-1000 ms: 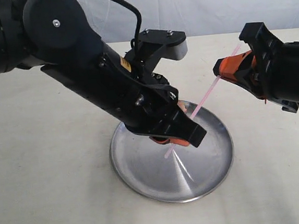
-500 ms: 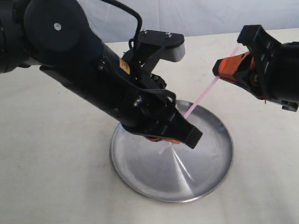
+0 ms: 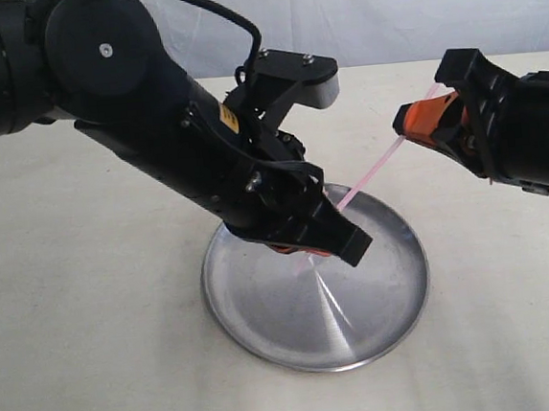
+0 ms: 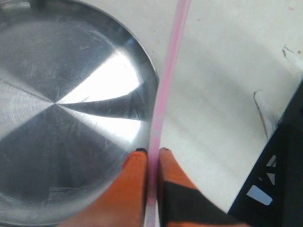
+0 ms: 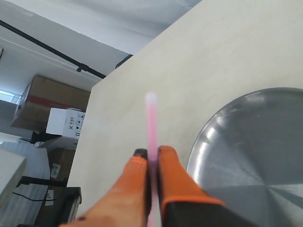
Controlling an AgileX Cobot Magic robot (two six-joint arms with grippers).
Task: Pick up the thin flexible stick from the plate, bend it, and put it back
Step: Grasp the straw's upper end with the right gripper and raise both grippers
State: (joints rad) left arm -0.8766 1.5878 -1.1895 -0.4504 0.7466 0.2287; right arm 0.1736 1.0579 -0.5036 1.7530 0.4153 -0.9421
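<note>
The exterior camera stands at the near side, raised, and looks down across the surface (image 3: pixel 86 357) at middle range, with the plate (image 3: pixel 264 307) central. Each wrist camera sits close behind its hand and sights along it. The left hand (image 4: pixel 150 153) view faces down. The right hand (image 5: pixel 151 152) view faces the boxes (image 5: pixel 52 104) beyond. All three views share the plate and the stick (image 3: pixel 377 168).

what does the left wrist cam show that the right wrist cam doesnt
Only the left wrist view: most of the plate, and the left hand shut on the gently curving stick. Only the right wrist view: the right hand, the stick's free tip, the table edge and cardboard boxes beyond. Both: orange fingers pinching the pink stick, with the plate alongside.
</note>
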